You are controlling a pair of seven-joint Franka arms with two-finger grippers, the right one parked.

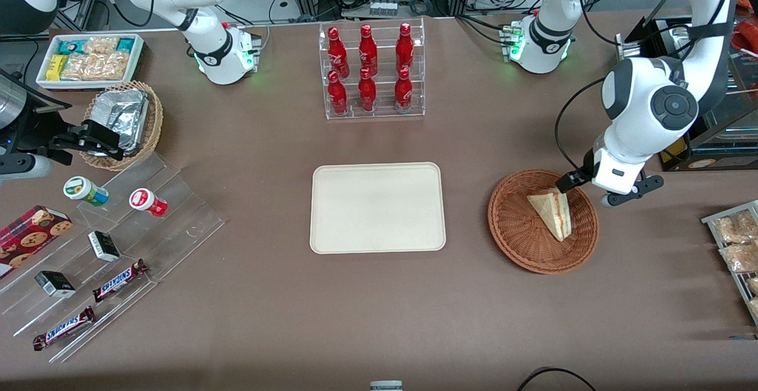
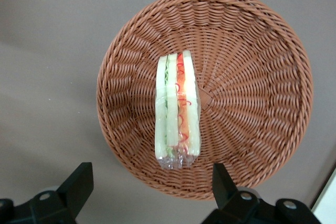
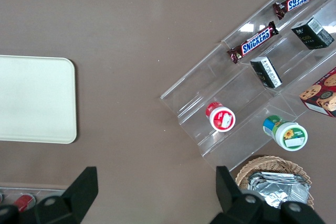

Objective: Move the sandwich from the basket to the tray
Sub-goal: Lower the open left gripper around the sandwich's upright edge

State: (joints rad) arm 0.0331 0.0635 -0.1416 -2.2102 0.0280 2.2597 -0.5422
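Note:
The sandwich [image 1: 552, 213], a pale bread wedge with red, orange and green filling in clear wrap, lies in the round reddish-brown wicker basket [image 1: 521, 243]. My left gripper [image 1: 599, 194] hangs above the basket's rim, at the edge farther from the front camera, clear of the sandwich. In the left wrist view the sandwich [image 2: 177, 109] lies near the middle of the basket [image 2: 252, 77], and the gripper [image 2: 149, 182] is open and empty, its fingertips [image 2: 80, 181] wide apart over the rim. The cream tray [image 1: 377, 207] lies bare mid-table, toward the parked arm from the basket.
A clear rack of red bottles [image 1: 372, 71] stands farther from the front camera than the tray. A wire rack of snack packets [image 1: 734, 243] and a dark box [image 1: 699, 112] flank the basket at the working arm's end. An acrylic snack stand [image 1: 106, 243] sits at the parked arm's end.

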